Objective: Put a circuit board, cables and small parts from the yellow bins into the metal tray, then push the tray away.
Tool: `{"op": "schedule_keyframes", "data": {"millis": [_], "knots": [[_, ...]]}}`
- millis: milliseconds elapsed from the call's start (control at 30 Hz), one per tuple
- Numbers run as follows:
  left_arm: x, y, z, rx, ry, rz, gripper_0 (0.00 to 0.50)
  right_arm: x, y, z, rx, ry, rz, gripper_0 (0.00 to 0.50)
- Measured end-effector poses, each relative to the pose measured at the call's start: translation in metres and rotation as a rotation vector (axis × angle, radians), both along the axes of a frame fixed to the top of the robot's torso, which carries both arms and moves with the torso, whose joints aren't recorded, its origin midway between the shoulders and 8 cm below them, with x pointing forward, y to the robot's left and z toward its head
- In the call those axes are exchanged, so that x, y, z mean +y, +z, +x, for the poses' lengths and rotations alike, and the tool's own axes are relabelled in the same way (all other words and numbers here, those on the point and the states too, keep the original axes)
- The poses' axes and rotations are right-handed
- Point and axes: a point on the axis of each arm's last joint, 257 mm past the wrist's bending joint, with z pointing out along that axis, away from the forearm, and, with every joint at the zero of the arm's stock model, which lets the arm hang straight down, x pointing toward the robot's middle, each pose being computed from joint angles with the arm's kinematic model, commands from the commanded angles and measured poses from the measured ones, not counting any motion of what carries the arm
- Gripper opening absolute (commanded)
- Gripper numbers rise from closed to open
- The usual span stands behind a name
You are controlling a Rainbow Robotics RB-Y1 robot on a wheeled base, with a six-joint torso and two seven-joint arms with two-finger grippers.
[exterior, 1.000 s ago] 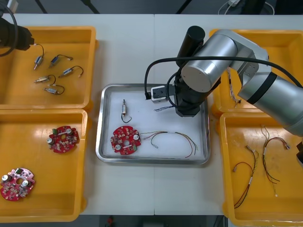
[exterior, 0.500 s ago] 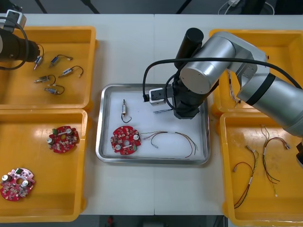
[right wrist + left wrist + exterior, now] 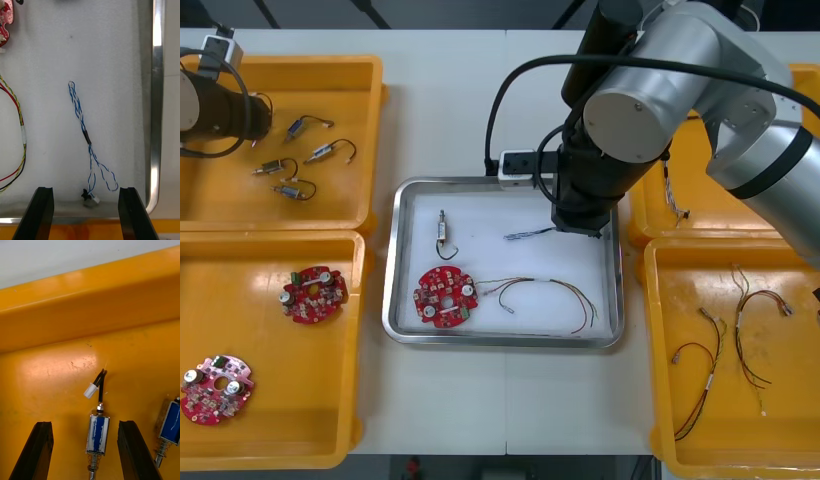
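- Nearest me, the near left bin (image 3: 270, 350) holds two red spare boards (image 3: 314, 294). The near right bin (image 3: 800, 400) holds loose red and yellow cables (image 3: 745, 335).
- Between the bins sits the metal tray (image 3: 502, 341), white inside. In its near half lies one circuit board (image 3: 446, 296), with a red and yellow tray cable (image 3: 552, 292) curled just beside it on the right-arm side.
- Farther in, a small metal part (image 3: 443, 230) lies near the tray's left wall. A twisted blue and white cable (image 3: 530, 234) lies flat on the tray floor toward the far right.
- My right arm (image 3: 640, 110) reaches in from the right with its elbow bent and its forearm pointing steeply down over the tray's far right part. From the front camera its bulk hides the fingers.
- On the right wrist camera the right gripper (image 3: 86, 212) hangs over the tray floor, jaws spread wide with nothing in them. The blue and white cable stretches away from the fingers, and its white plug (image 3: 91, 201) lies between the two tips, apart from both.
- Farthest out, my left arm (image 3: 220, 105) lies low over the far left bin (image 3: 220, 190), pointing in from the table's left edge.
- On the left wrist camera the left gripper (image 3: 85, 452) is also wide and empty. A blue-bodied part (image 3: 97, 433) lies on the bin floor between the fingers, clear of both. A second blue part (image 3: 168, 425) lies just outside one finger.
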Motion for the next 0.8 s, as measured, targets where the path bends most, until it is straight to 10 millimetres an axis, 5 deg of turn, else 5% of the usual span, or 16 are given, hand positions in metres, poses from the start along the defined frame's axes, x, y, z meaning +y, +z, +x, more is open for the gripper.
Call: {"op": "schedule_keyframes", "data": {"millis": [300, 633, 733, 800], "knots": [[-0.006, -0.016, 0.004, -0.007, 0.007, -0.015, 0.500, -0.033, 0.051, -0.010, -0.049, -0.264, 0.161, 0.500], [-0.004, -0.024, 0.003, -0.002, 0.004, 0.010, 0.491, -0.111, 0.052, -0.024, -0.035, -0.613, 0.263, 0.500], [-0.002, -0.024, 0.003, -0.001, 0.008, 0.007, 0.304, -0.134, 0.048, -0.029, -0.029, -0.689, 0.261, 0.500], [-0.001, -0.025, 0.003, 0.001, 0.013, 0.005, 0.100, -0.148, 0.047, -0.034, -0.028, -0.734, 0.259, 0.500]]}}
